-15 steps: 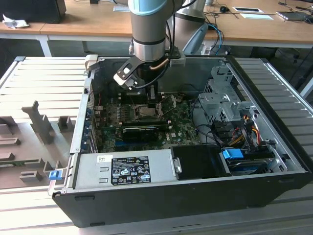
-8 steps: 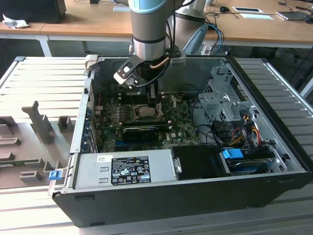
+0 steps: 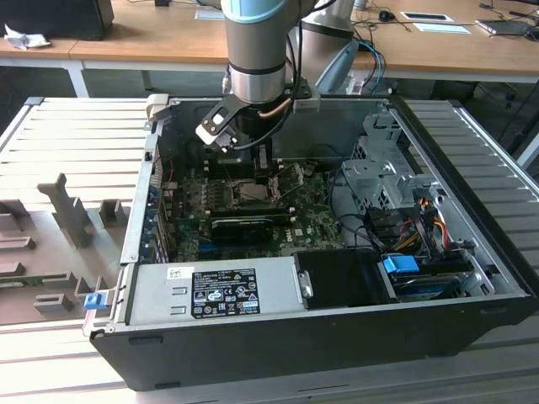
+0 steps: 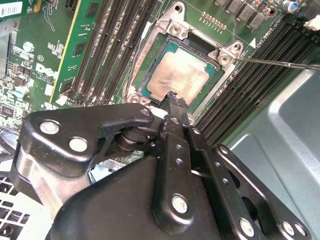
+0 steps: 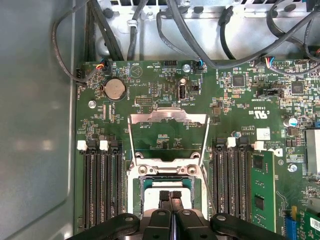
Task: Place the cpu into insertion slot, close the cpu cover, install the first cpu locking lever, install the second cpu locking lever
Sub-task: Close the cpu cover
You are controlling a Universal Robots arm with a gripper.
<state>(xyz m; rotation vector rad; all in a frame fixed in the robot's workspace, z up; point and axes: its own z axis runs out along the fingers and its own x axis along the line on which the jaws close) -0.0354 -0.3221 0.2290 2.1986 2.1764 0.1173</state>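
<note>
- Exterior view, starting from its left: a ribbed grey table [image 3: 50,143] carries grey fixture blocks [image 3: 63,206]. Next to them is the open computer case [image 3: 337,337].
- Along the case's near wall I see the power supply [image 3: 210,290], and beyond it the green motherboard [image 3: 312,223].
- The arm [image 3: 257,42] reaches down into the case over the middle of the board.
- In both wrist views the tool [image 5: 170,196] is narrow, fingers pressed together with nothing between them. Its tip is at the edge of the cpu [image 4: 182,75] — touching or just above, I cannot tell which.
- The cpu lies flat inside the insertion slot [image 4: 147,57], silver face up.
- The cpu cover [image 5: 168,116] is swung open, clear of the slot, on the side nearest the tool's tip.
- A thin metal rod [image 4: 280,62] runs out from one corner of the slot, over the memory slots [image 4: 260,70].
- Toward the exterior view's right are the drive cage [image 3: 383,168] and coloured cables [image 3: 425,223].
</note>
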